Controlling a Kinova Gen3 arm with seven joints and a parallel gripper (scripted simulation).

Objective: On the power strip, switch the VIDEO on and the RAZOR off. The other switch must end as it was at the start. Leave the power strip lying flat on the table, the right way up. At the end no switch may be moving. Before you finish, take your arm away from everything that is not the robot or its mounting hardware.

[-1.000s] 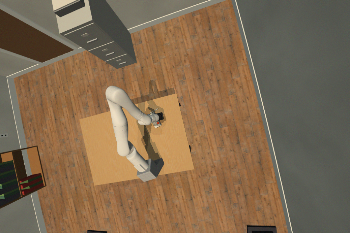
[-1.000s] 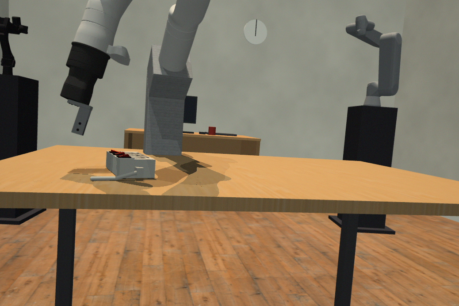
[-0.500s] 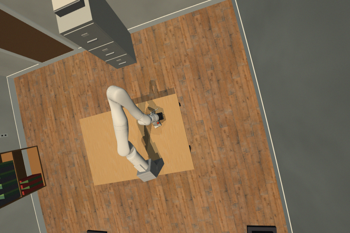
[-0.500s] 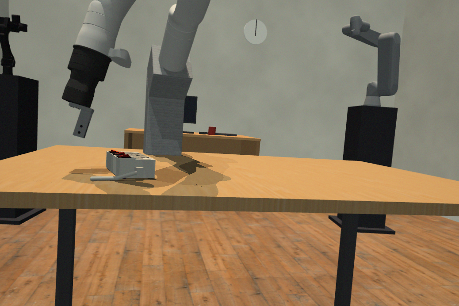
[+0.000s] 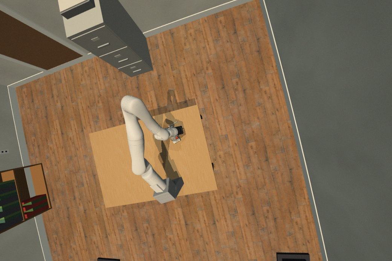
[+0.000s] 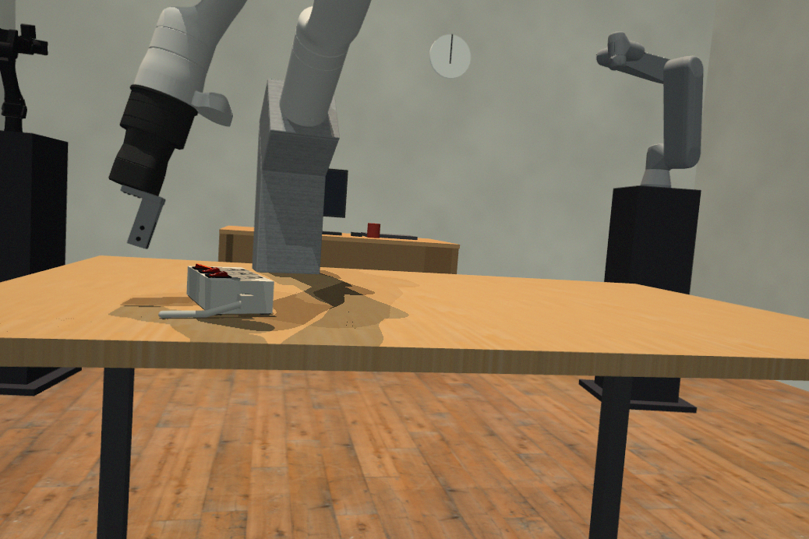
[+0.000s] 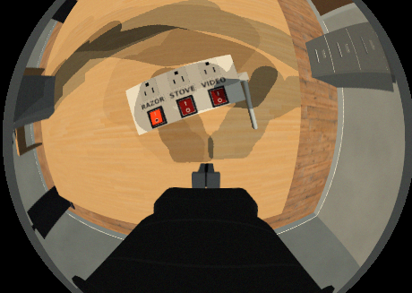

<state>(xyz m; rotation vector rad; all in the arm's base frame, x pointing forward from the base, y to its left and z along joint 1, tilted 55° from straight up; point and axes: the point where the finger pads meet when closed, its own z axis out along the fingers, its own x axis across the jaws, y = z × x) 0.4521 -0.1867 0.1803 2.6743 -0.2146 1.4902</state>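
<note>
The white power strip (image 7: 134, 106) (image 6: 231, 297) (image 5: 175, 142) lies flat on the table (image 7: 112, 176) (image 6: 482, 318) (image 5: 122, 172), right way up. In the wrist view the RAZOR switch (image 7: 157, 117) at the left glows bright orange-red. The STOVE switch (image 7: 186, 106) in the middle and the VIDEO switch (image 7: 218, 97) at the right are dark red. A grey cord (image 7: 251, 106) (image 6: 180, 314) leaves the VIDEO end. My gripper (image 7: 206, 171) (image 6: 139, 246) is shut and empty. It is above the table, higher than the strip, beyond its switch side. In the top view the arm hides the fingers and part of the strip.
My arm's base (image 6: 291, 203) (image 5: 168, 192) stands at one table edge. A filing cabinet (image 5: 119, 40) (image 7: 349, 55) and a bookshelf (image 5: 17, 197) stand off the table. Two other robot arms stand on dark pedestals (image 6: 650, 234) (image 6: 21, 209) behind the table.
</note>
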